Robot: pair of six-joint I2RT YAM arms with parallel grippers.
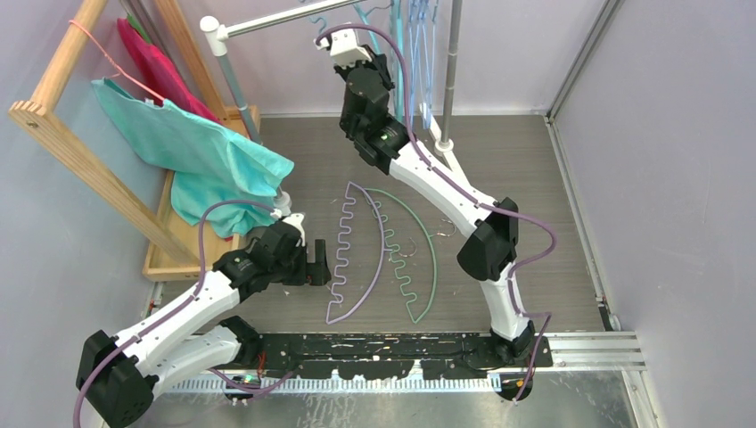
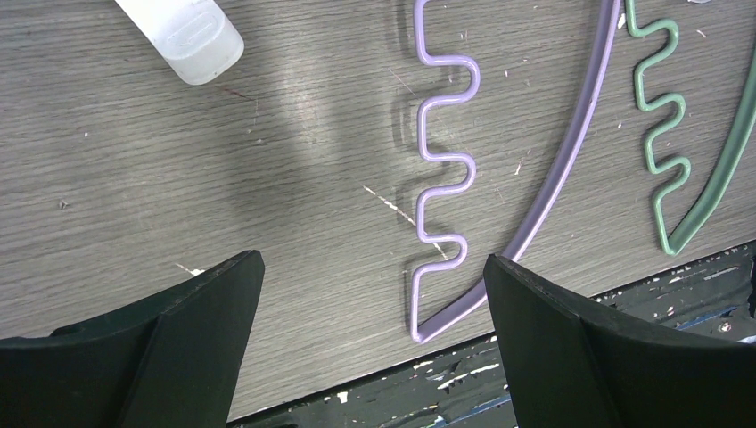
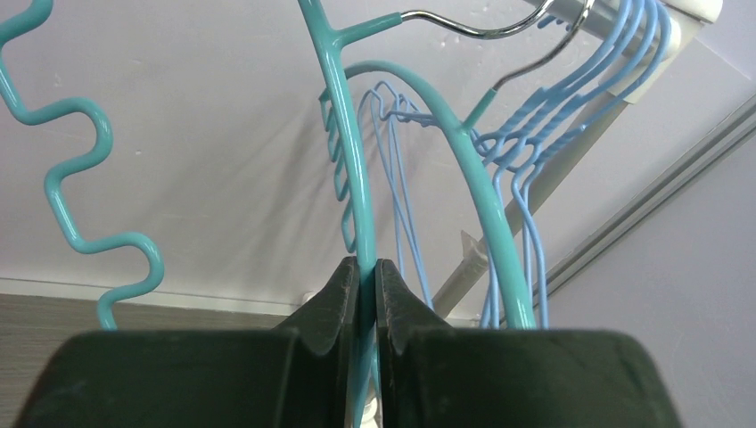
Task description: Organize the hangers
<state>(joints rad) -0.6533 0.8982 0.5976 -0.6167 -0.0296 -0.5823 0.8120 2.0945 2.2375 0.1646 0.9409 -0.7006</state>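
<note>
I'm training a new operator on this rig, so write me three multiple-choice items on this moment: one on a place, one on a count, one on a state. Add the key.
1. Where is the lavender hanger?
A. flat on the table, on the left-arm side of the green hanger
B. hanging up
C. standing on end

2. How many hangers lie on the table?
A. one
B. two
C. four

3. The right fingers are:
A. wide open
B. shut on the teal hanger
C. shut on nothing

Key:
1 A, the top view shows it flat beside the green one.
2 B, only lavender and green lie there.
3 B, the right wrist view shows the teal bar pinched between them.
</note>
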